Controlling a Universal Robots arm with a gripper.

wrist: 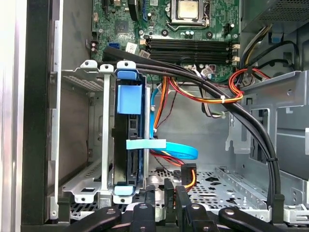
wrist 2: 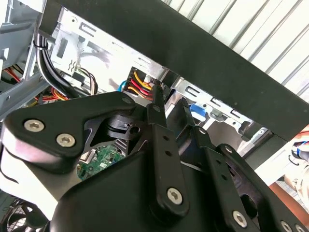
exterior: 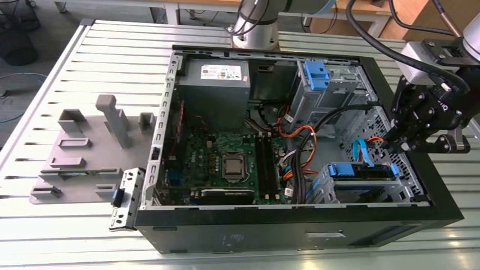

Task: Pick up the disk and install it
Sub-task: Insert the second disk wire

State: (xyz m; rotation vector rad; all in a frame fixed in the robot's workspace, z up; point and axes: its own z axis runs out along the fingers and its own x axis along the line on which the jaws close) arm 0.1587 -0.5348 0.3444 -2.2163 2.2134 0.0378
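The disk (wrist: 129,145) sits edge-up in the drive cage (wrist: 91,140) inside the computer case (exterior: 300,236). The gripper (exterior: 411,147) hovers just beside it, fingers (wrist: 181,205) nearly together, holding nothing. It looks stiff, fairly heavy; best gripped by its blue frame.

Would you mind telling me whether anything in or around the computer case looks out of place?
Nothing stands out. The disk sits squarely in the grey drive cage, cables run untangled across the open case, and the gripper hangs above its corner.
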